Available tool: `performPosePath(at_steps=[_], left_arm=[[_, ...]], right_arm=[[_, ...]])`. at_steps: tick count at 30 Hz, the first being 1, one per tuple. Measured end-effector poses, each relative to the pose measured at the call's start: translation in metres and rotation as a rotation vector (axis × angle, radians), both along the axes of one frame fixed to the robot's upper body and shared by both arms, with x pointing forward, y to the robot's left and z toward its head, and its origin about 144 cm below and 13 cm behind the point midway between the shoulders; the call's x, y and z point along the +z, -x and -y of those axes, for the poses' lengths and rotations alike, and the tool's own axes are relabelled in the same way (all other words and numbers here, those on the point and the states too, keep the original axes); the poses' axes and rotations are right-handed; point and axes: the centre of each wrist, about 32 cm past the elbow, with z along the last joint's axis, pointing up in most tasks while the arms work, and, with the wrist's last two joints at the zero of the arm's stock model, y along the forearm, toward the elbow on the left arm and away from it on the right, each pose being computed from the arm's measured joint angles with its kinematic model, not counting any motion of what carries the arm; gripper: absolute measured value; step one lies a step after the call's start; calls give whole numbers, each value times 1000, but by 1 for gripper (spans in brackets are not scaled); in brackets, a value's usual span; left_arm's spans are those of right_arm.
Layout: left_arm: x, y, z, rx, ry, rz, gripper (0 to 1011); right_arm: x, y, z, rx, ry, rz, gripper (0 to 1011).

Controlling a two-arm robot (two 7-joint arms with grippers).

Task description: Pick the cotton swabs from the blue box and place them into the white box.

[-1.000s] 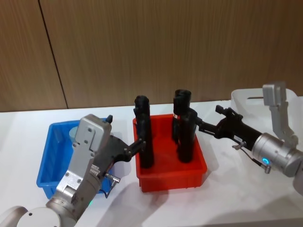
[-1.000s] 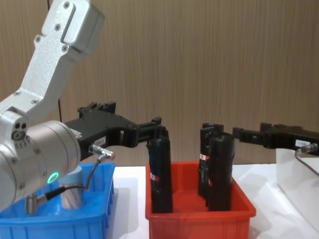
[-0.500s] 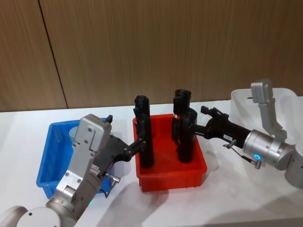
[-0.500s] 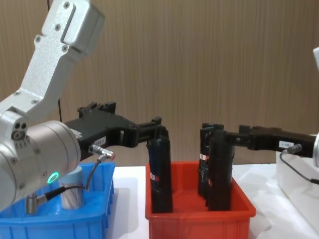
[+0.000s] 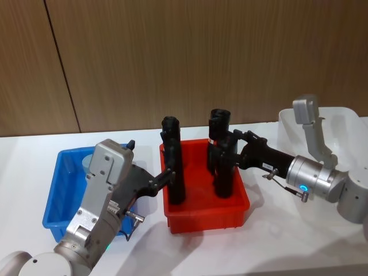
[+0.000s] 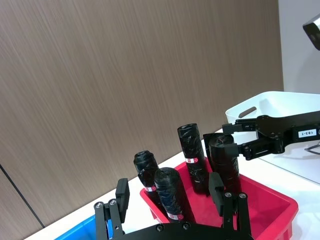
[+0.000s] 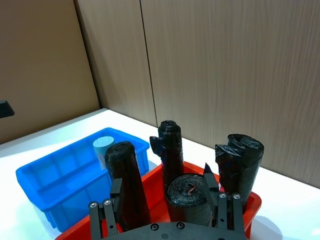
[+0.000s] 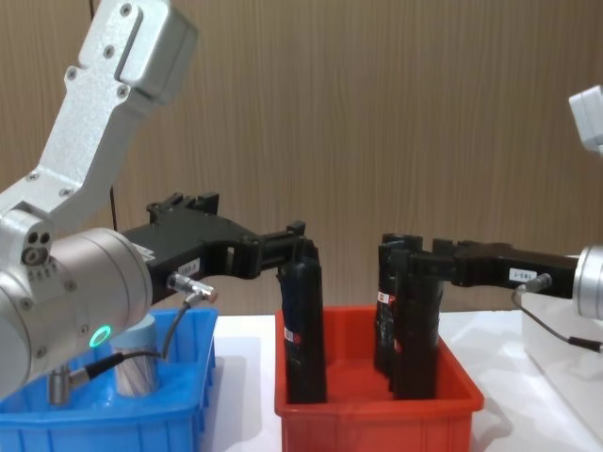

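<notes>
While your right tool (image 5: 233, 150) straddles a black roll (image 5: 223, 172) unclenched, the pale-lidded cotton swabs (image 8: 138, 363) stand at nine o'clock in the blue box (image 5: 57, 195); left tool (image 5: 167, 175) released.

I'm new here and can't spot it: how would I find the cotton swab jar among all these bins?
Start at the blue box, the leftmost bin on the white table, beside the red bin. In its far corner stands the cotton swab jar, partly behind the left arm. It is a short clear cylinder with a pale blue lid, unlike the tall black rolls in the red bin.
</notes>
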Motion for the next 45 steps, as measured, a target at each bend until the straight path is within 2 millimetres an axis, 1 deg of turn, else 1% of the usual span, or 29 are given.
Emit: performPosePath(at_steps=[13,31,45], left_arm=[[0,0,0,0,0,0,1004],[0,0,0,0,0,0,1004],[0,0,0,0,0,0,1004]], right_arm=[[0,-7,-1,6,3,10,1002],[4,-11,0,4,1,39,1002],[-1,-15,-2,-7,56,25,1002]])
